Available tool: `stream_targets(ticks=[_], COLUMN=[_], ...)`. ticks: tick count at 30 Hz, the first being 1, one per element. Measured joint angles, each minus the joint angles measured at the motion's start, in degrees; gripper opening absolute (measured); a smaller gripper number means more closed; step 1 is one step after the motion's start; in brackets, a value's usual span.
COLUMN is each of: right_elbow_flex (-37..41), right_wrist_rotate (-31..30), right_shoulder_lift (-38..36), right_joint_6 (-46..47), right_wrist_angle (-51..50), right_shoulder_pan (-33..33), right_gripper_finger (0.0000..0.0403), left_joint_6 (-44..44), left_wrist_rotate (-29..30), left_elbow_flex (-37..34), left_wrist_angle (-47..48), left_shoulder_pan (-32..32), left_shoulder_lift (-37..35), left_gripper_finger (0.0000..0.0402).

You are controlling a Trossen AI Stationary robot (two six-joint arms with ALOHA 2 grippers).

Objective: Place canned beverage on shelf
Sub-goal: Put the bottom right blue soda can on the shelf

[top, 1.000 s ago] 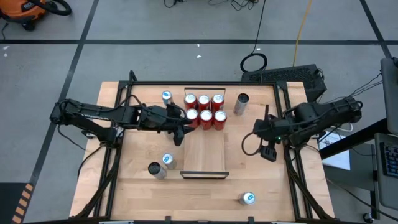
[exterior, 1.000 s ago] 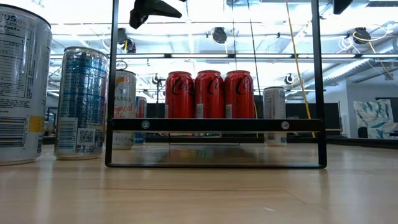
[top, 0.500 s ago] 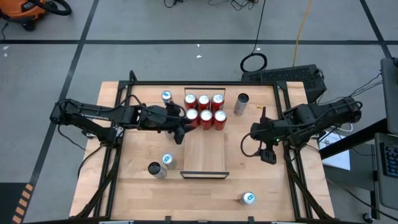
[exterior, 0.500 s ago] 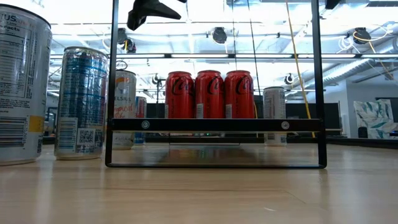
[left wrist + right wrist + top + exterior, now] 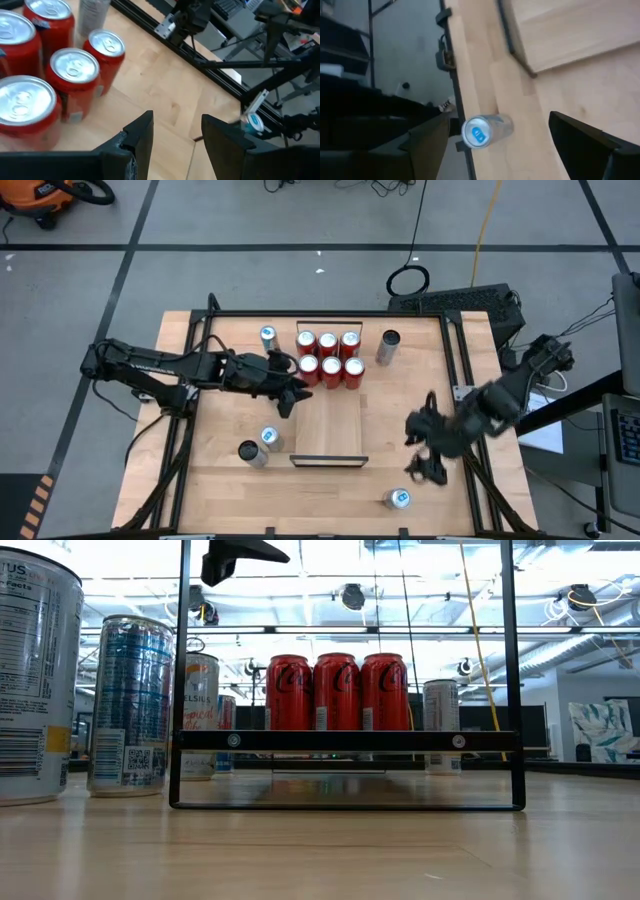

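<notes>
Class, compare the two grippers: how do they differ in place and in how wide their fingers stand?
The left gripper hangs by the red cans over the shelf; the right gripper hangs above the lone silver can at the table's near edge. The left's fingers are narrower apart; the right's spread wide. Both hold nothing.

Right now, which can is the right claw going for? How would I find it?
Find the long shelf in the table's middle. Past its near end, toward the right gripper, one silver can with a blue-marked top stands alone at the table's edge. The six red cans crowd the shelf's far end.
</notes>
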State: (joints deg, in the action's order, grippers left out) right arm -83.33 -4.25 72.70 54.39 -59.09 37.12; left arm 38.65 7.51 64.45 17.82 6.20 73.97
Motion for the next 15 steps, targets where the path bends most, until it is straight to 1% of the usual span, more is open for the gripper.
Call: stream_targets(ticks=[4, 8, 15], right_elbow_flex=[0.0, 0.0, 0.0], right_wrist_rotate=[-2.0, -3.2, -3.1], right_shoulder_lift=[4.3, 8.2, 12.5], right_joint_6=[-1.1, 1.2, 6.0], right_wrist_angle=[1.4, 1.6, 7.1], right_shoulder_pan=[4.6, 7.2, 9.9], right_gripper_finger=[0.0313, 0.0319, 0.0356], left_joint_6=[0.1, 0.1, 0.0], left_wrist_rotate=[1.8, 2.8, 4.8], left_elbow_flex=[0.0, 0.0, 0.0], left_wrist_angle=[-0.2, -0.2, -0.1], left_shoulder_pan=[2.7, 5.7, 10.1], left_shoulder_lift=[0.0, 0.0, 0.0], left_gripper_finger=[0.0168, 0.0168, 0.0168])
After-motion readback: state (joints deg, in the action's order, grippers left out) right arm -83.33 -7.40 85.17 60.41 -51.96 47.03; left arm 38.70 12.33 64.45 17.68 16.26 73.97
